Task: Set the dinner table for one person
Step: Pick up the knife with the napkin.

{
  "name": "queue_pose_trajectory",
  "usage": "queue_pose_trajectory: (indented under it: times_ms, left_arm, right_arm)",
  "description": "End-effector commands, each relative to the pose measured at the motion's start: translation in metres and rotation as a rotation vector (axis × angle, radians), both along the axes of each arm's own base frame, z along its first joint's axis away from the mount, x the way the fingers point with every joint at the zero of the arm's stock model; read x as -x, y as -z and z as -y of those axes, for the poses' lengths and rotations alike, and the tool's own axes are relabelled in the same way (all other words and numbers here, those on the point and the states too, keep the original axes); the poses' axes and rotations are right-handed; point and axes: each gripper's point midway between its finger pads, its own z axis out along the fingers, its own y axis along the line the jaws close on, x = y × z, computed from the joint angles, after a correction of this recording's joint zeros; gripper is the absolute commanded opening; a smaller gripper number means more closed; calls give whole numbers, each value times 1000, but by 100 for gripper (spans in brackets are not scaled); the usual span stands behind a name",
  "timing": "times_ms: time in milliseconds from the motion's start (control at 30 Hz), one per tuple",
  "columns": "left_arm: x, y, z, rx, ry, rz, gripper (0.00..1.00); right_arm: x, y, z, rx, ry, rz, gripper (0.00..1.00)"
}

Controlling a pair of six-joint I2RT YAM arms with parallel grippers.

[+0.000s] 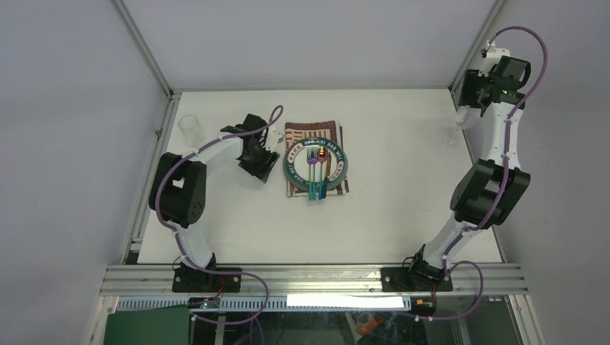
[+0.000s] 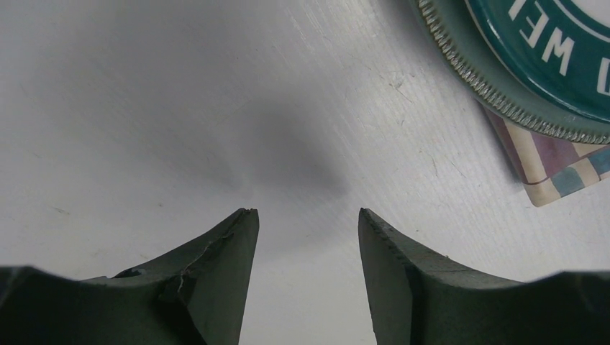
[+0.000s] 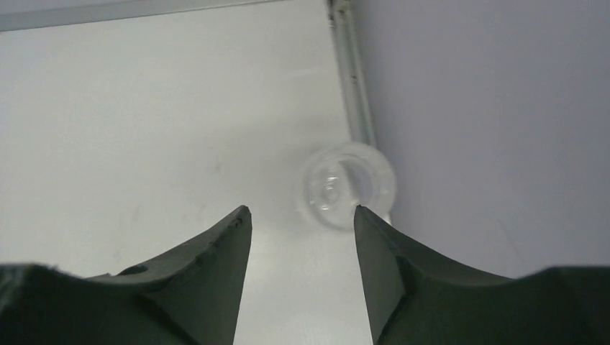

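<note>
White and matte, the worktop (image 1: pixel 403 208) fills the frame between its aluminium rails (image 3: pixel 352 79) and lies under both arms.

The left end effector (image 2: pixel 308 210) hangs low over a bare patch of it left of centre. Its jaws stand apart with nothing between them, only the scuffed white surface showing in the gap. Just beside it, on its right, is a round plate (image 1: pixel 338 164) with a teal lettered rim. The plate sits on a striped placemat (image 1: pixel 309 129), one corner of which pokes out from under the rim in the left wrist view. Several pieces of cutlery (image 1: pixel 316 176) with purple and teal handles lie on the plate.

The right end effector (image 3: pixel 302 208) is over the far right corner of the worktop, well apart from the plate. Its jaws are also spread and grip nothing. A small clear glass (image 3: pixel 349 185) stands on the surface close to the rail, just past the tip of one finger and partly hidden by it.

Another clear glass (image 1: pixel 190 129) stands near the far left corner, behind the left arm.
</note>
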Motion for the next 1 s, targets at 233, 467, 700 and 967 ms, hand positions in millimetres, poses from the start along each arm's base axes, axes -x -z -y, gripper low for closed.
queue_pose_trajectory:
  times_ms: [233, 467, 700, 967]
  left_arm:
    - [-16, -23, 8, 33, 6, 104, 56]
    - [-16, -38, 13, 67, 25, 136, 57]
    - [-9, -36, 9, 59, 23, 132, 57]
    - [-9, -38, 9, 63, 23, 137, 57]
  right_arm:
    - [72, 27, -213, -71, -544, -194, 62]
    - [85, 69, -304, -264, -681, -369, 61]
    - [118, 101, -371, -187, -779, -496, 59]
    - [159, 100, -421, -109, -847, -476, 58]
